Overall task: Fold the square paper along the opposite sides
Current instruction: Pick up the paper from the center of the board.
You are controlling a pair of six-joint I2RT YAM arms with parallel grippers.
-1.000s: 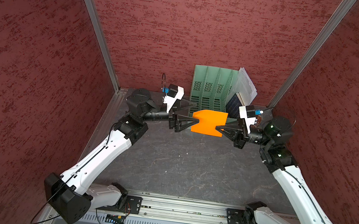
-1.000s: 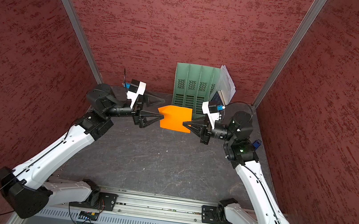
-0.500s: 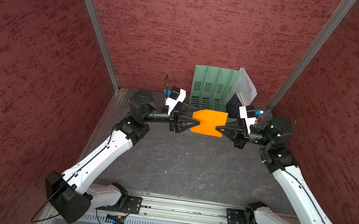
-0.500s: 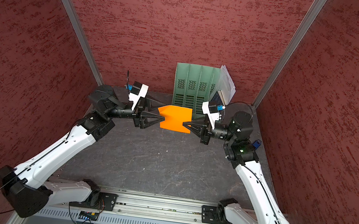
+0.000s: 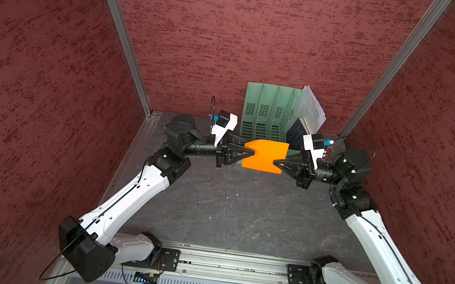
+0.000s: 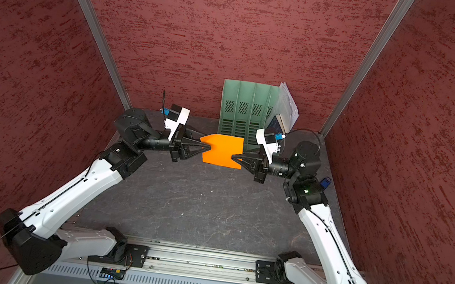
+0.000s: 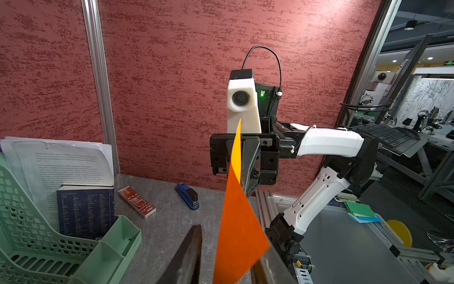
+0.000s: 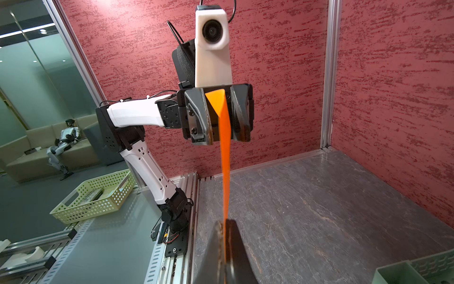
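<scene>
- Our right gripper is clamped on one edge of the orange square paper, which we hold in the air above the table.
- Our left gripper straddles the opposite edge, jaws still apart.

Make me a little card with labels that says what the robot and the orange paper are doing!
paper: orange, standing on edge in the air above the table
right end effector: shut on one side of the paper
left end effector: jaws apart, the opposite side between them
fold: none seen
at the back: green rack, white sheets, book, blue stapler
</scene>
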